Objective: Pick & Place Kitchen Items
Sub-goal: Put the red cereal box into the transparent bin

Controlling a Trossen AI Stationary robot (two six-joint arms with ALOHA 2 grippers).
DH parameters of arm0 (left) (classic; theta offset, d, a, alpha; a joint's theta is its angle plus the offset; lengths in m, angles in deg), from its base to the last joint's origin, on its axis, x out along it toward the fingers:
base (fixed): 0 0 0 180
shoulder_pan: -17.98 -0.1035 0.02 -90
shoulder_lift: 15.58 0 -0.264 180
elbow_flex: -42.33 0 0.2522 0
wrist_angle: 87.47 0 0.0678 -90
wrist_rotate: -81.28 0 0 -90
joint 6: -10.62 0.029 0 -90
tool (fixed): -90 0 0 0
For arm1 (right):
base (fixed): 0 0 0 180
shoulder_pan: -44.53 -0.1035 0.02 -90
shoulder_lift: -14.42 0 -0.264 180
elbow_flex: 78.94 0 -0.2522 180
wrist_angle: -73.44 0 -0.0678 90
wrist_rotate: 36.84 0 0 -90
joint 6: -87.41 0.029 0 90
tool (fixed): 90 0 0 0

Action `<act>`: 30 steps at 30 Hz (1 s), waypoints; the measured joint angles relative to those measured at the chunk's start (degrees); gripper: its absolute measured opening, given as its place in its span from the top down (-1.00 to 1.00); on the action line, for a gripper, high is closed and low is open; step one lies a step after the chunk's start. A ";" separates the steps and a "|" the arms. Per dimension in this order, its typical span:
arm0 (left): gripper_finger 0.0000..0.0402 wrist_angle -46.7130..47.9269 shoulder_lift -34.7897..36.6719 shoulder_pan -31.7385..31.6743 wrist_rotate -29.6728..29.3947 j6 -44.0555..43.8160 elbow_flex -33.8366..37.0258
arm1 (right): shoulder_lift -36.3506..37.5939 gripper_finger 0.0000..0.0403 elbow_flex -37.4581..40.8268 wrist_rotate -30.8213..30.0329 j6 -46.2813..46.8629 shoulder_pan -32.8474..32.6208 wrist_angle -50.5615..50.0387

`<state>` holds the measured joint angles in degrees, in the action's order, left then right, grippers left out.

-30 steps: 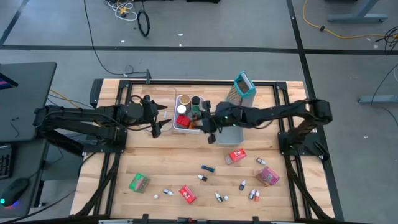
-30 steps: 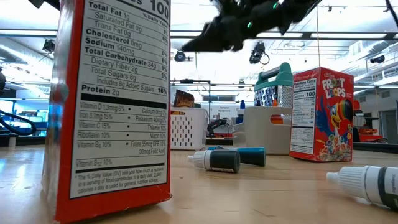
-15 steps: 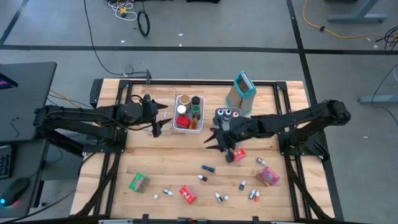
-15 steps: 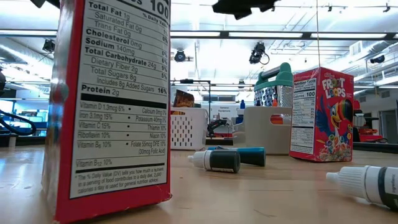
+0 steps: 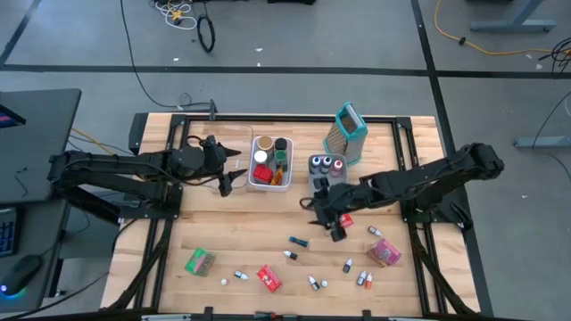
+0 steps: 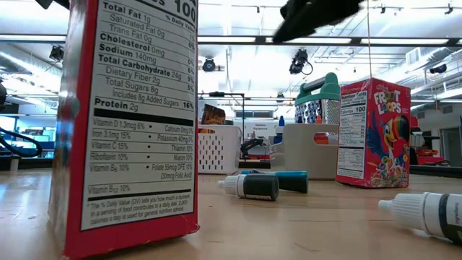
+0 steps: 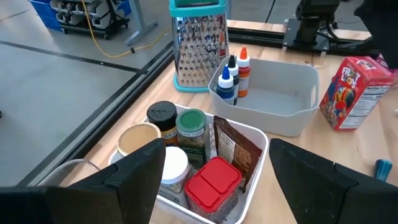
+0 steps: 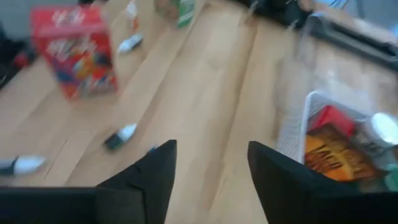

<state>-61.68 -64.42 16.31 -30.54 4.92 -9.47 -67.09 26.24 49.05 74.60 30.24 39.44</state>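
Note:
My right gripper [image 5: 319, 212] hangs open and empty over the middle of the table, just left of a red cereal packet [image 5: 340, 222]. In its wrist view [image 8: 211, 152] it faces a red packet [image 8: 76, 50] and small dark and white bottles [image 8: 121, 137] lying on the wood. My left gripper [image 5: 230, 181] waits open beside the white bin [image 5: 270, 175]. Its wrist view [image 7: 216, 149] shows jars, a red lid and a brown packet inside that bin [image 7: 252, 134]. Green [image 5: 200, 261], red [image 5: 268, 278] and pink [image 5: 385, 253] packets and several tiny bottles [image 5: 352, 266] lie near the near edge.
A grey bin [image 5: 326, 176] holding small bottles stands right of the white bin, and the metal grater with a teal top [image 5: 348, 129] stands behind it. In the low view a tall red packet [image 6: 130, 115] stands close by, with two bottles [image 6: 253, 186] lying behind it.
My right gripper has moved from over the bins toward the table's near edge and somewhat to the right. It now hangs beside the red cereal packet, and the grey bin with its bottles is uncovered.

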 joint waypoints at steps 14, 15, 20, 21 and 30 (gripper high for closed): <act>-0.47 0.02 0.00 -0.02 0.00 -2.40 0.00 | 0.00 -0.11 0.02 -5.40 23.21 -6.54 -23.49; -0.47 0.02 0.00 -0.02 0.01 -2.40 0.00 | 0.00 -0.11 0.02 -5.38 24.13 -6.99 -24.82; -0.47 0.02 0.00 -0.02 0.00 -2.38 0.00 | 0.00 -0.11 0.02 -4.35 27.35 -8.68 -27.03; -0.47 0.02 0.00 -0.02 0.00 -2.38 0.00 | 0.00 -0.11 0.02 -4.48 27.29 -8.97 -27.03; -0.47 -1.68 0.00 0.00 0.00 -2.64 0.00 | 0.01 -0.11 0.02 -9.40 19.53 -9.22 -26.41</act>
<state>-63.35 -64.42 16.30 -30.54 2.28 -9.47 -67.08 26.26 39.65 94.13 21.02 13.03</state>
